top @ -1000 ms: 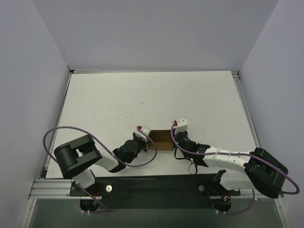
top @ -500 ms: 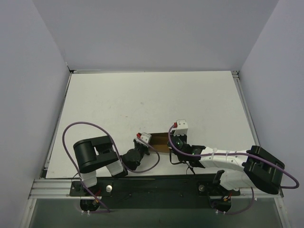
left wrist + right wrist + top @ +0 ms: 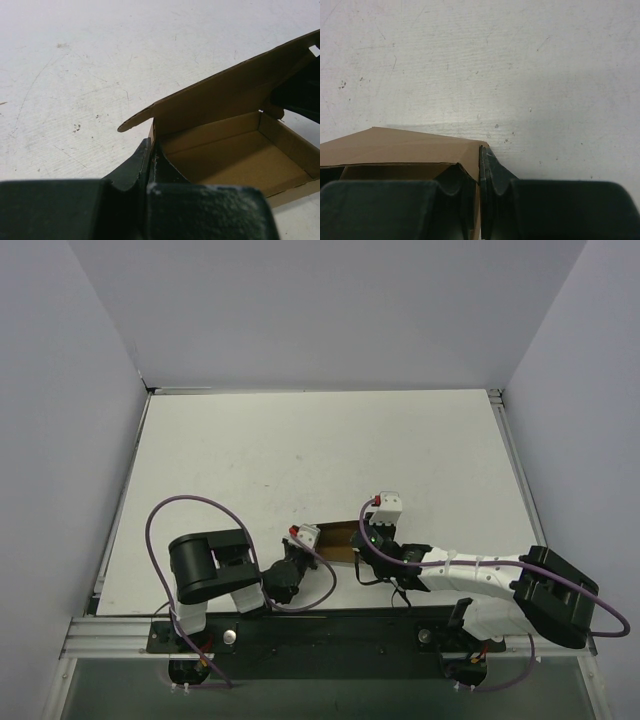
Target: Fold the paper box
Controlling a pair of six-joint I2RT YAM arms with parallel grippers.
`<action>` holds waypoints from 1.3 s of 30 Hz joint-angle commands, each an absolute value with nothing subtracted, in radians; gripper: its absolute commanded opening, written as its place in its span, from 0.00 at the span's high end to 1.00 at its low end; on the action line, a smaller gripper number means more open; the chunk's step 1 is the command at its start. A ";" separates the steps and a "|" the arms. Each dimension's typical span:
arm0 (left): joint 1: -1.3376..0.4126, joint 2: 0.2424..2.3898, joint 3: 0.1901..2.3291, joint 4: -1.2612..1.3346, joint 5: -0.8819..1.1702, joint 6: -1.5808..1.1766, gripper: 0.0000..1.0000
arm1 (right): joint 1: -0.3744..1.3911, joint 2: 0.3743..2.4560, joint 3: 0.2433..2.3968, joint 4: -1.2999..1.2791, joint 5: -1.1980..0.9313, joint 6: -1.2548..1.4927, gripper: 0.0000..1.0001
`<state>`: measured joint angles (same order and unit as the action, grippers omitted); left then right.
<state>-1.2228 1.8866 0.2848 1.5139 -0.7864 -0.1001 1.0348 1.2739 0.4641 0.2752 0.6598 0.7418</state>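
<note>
From above, the paper box (image 3: 338,540) sits toward 6 o'clock on the white table (image 3: 300,450), close to the near edge, between the two wrists. The left arm (image 3: 205,565) is folded tight by its base. Its forearm lies low and points toward 2 o'clock, which puts the left gripper (image 3: 316,546) at the box's 9 o'clock end. The right arm (image 3: 480,570) is stretched long and nearly flat toward 9 o'clock, with the right gripper (image 3: 363,540) at the box's 3 o'clock end.

In the left wrist view the box is an open tray, seen at 3 o'clock in the frame. Its lid flap (image 3: 225,95) stands tilted up along the far side. The left gripper (image 3: 151,161) is pinched narrow on the tray's near corner wall, with one finger outside the wall and the other inside.

In the right wrist view the box (image 3: 395,147) fills the 7 o'clock corner, with a slanted brown panel on top. The right gripper (image 3: 480,176) is clamped nearly closed on a thin upright edge of cardboard, which runs straight down between its two dark fingers (image 3: 496,175).
</note>
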 commanded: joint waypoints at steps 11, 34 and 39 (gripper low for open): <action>-1.285 1.988 0.298 1.517 -0.667 -0.117 1.00 | 1.046 1.295 0.564 0.295 0.637 0.930 1.00; -1.298 1.983 0.299 1.513 -0.689 -0.110 1.00 | 1.069 1.285 0.563 0.192 0.675 1.000 1.00; -1.304 1.990 0.307 1.508 -0.690 -0.103 1.00 | 1.071 1.295 0.571 0.204 0.673 1.016 1.00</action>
